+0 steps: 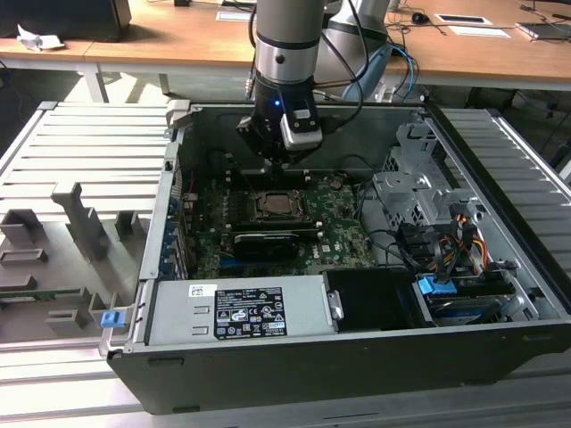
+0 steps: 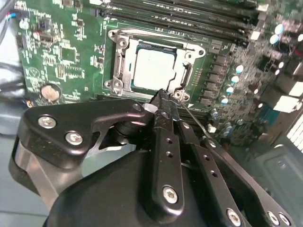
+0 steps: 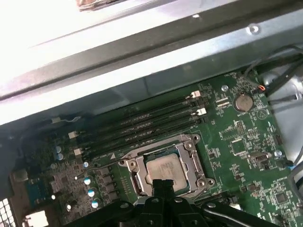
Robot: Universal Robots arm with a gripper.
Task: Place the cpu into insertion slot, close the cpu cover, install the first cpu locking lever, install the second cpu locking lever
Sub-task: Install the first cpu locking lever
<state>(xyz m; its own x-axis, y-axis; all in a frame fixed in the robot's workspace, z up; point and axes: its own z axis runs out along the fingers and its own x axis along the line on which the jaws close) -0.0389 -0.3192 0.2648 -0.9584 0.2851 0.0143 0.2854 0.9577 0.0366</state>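
In the exterior view, a grey ribbed panel (image 1: pixel 89 152) with upright holder blocks lies at the left. Beside it is the open computer case (image 1: pixel 357 374), with its labelled power supply (image 1: pixel 236 312) along the near wall. On the green board a long black card (image 1: pixel 263 242) lies just in front of the insertion slot (image 1: pixel 272 207). The gripper (image 1: pixel 284 160) hangs right above the slot. A metal drive cage (image 1: pixel 406 192) and cable bundle (image 1: pixel 464 232) fill the right.

In the second wrist view the dull silver cpu (image 2: pixel 154 68) sits flat in the slot, framed by the cpu cover (image 2: pixel 124 71), which seems to lie down over it. The gripper's (image 2: pixel 163 97) black fingers are pressed together and hide the slot's near edge. A thin lever wire (image 2: pixel 194 120) runs beside them.
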